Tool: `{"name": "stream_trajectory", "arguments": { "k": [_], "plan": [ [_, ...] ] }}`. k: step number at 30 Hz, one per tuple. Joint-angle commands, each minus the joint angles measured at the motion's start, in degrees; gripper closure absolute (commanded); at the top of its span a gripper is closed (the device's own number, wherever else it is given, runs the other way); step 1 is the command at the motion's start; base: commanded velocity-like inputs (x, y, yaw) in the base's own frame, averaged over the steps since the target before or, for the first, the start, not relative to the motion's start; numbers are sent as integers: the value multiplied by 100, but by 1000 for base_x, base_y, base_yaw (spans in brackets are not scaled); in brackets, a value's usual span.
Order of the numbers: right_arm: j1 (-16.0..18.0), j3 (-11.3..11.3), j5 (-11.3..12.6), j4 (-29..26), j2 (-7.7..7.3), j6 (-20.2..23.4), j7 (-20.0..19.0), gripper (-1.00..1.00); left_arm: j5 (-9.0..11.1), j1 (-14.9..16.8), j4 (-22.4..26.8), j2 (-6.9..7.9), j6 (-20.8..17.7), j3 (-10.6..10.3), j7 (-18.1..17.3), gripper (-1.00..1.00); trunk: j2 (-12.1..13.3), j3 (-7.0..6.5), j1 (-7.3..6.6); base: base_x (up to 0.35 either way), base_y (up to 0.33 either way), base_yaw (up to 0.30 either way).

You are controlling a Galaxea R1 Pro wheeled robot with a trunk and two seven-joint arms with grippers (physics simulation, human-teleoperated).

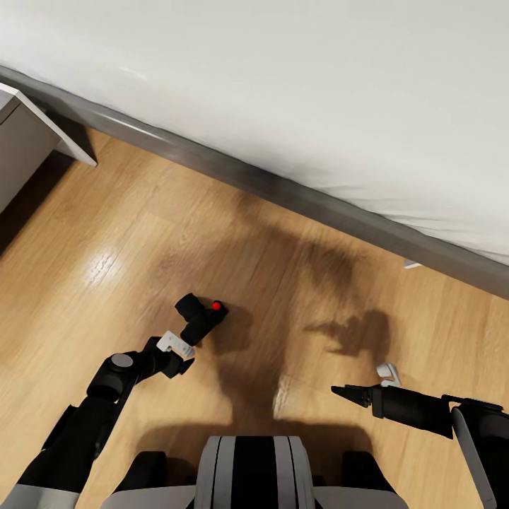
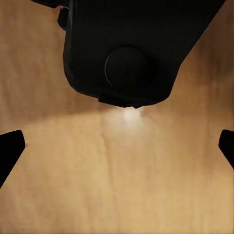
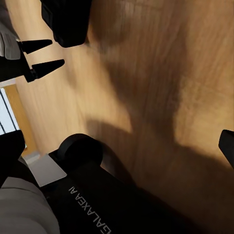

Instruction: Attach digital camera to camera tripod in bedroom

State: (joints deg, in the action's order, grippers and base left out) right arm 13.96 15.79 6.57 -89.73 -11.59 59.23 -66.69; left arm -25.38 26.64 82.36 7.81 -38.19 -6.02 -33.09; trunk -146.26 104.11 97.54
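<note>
The digital camera [image 1: 200, 317] lies on the light wood floor [image 1: 127, 233] of the bedroom, a little left of the robot's centre line and just beyond the left gripper [image 1: 182, 357], its round red button [image 1: 216, 306] facing up and to the right. In the head view the left arm [image 1: 92, 403] reaches forward from the lower left, and the gripper's pale bracket sits just at the near edge of the camera; whether it touches the camera cannot be told. From the left wrist view the camera's black body [image 2: 129, 46] hangs ahead of the gripper, and the two dark fingertips [image 2: 9, 151] stand far apart at the frame's sides with bare floor between them, so the fingers are spread wide and hold nothing. The right arm [image 1: 424, 410] stretches in from the right, near the robot, with the right gripper [image 1: 348, 391] pointing left above the floor; its tips look close together in the head view, but how far open it is cannot be told. Along the far side runs a bed with a white cover [image 1: 318, 85] and a grey base [image 1: 283, 191]. A grey piece of furniture [image 1: 25, 138] stands at the far left.
</note>
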Motion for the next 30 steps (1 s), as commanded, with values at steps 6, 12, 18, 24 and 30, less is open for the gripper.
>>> {"name": "stream_trajectory", "arguments": {
  "k": [6,12,18,24,30],
  "plan": [
    [2,3,20,0,2,36,-2,-100,-234,7,8,-9,-11,-5,-43,-100,-1,3,-1,0,0,0],
    [2,3,20,0,3,36,-2,-100,-315,8,-4,-58,-12,-5,-48,-100,-1,3,-1,0,0,0],
    [2,-1,20,0,2,36,-2,-100,-335,10,-40,-144,-13,-5,-43,-100,-1,3,-1,0,0,0],
    [2,-3,20,3,2,36,-2,-100,-329,94,-80,-203,-13,-5,-41,-100,-1,3,-1,0,0,0],
    [2,1,20,0,0,36,-2,-100,-321,270,-197,-226,-10,-5,-41,-100,-1,3,-1,0,0,0]
  ]
}}
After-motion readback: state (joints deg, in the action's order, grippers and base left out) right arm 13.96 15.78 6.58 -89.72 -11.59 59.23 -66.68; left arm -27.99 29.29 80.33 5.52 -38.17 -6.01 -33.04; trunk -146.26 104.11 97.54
